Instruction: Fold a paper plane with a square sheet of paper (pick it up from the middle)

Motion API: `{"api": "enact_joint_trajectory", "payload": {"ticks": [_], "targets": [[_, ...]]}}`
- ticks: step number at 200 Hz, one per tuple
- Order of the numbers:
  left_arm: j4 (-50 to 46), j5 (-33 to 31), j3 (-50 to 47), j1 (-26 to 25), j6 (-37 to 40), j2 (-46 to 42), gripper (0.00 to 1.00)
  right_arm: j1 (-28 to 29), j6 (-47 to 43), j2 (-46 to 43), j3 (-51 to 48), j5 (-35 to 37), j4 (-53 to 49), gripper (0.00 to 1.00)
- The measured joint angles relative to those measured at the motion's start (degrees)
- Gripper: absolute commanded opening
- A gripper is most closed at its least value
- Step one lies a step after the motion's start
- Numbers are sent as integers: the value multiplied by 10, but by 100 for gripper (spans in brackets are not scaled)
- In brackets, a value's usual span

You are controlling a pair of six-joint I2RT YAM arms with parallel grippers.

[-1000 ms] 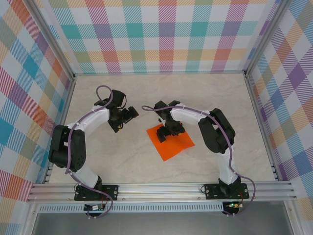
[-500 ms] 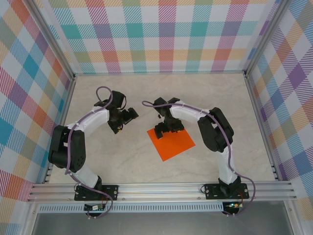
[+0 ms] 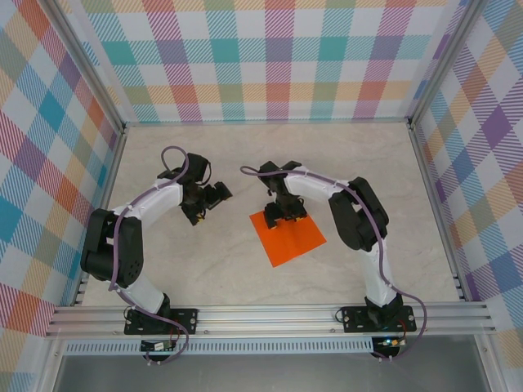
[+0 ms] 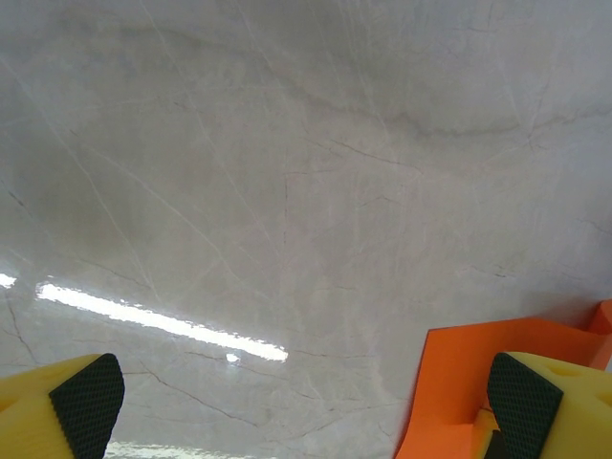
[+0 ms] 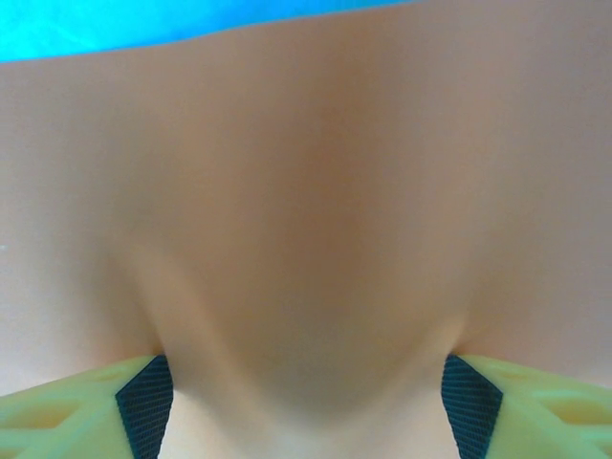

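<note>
Risk first: right gripper (image 3: 283, 214) sits on the thin bright orange square sheet of paper (image 3: 292, 242) near its 11 o'clock edge, not the middle as far as the top view shows. A pinch there likely lifts it lopsided, so it droops or swings. Jaws stand partly apart, black pads (image 5: 143, 406) pressed on the sheet with a soft hump of paper bulged between them; nothing properly clamped yet, I judge. If the pads slip, the hump flattens and the grab comes up empty; if they bite hard, a stray crease lands where no fold belongs. Sheet lies on the pale marbled table (image 3: 204, 269), just at 4 o'clock of its centre. Other side, left gripper (image 3: 217, 194) hovers at 9 o'clock of the sheet, jaws wide, holding nothing. Its wrist view has orange paper at 4 o'clock beside one finger; touching or not, can't tell. Hidden: the sheet's far edge under the right gripper. Also a blurred blue band at 12 o'clock in the right wrist view, unidentifiable.
</note>
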Motion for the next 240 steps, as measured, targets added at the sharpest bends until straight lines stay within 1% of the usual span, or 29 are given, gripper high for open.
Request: {"api": "enact_joint_trajectory", "payload": {"ticks": [15,36,50,62,74,82,106,124,140,153,172,190,214,240], "targets": [[2,5,0,0,0,0,100,-2,3,-1,0,-1,0,67],[8,12,-1,0,-2,0,100,-6,10,-5,-2,-3,1,56],[18,21,-5,0,-2,0,100,-9,16,-10,-8,-17,8,46],[33,32,-13,0,-2,0,100,-11,21,-20,-15,-43,21,36],[52,46,-26,0,-2,0,100,-12,32,-33,-24,-83,40,26],[68,56,-38,0,-3,-2,100,-13,43,-46,-32,-118,59,22],[116,84,-76,0,-11,-18,99,-22,96,-95,-65,-244,144,21],[157,104,-98,0,-19,-36,98,-30,145,-125,-88,-331,226,23],[202,124,-116,0,-26,-53,98,-39,184,-135,-105,-390,295,24],[237,138,-131,0,-34,-64,99,-49,209,-135,-120,-423,337,26],[286,162,-152,0,-51,-73,100,-65,226,-128,-138,-447,362,31],[325,181,-172,0,-67,-74,100,-76,228,-111,-144,-448,362,38],[358,203,-188,0,-81,-73,100,-87,217,-92,-147,-425,348,45],[391,231,-196,-4,-92,-64,100,-92,204,-91,-152,-397,332,47]]}}
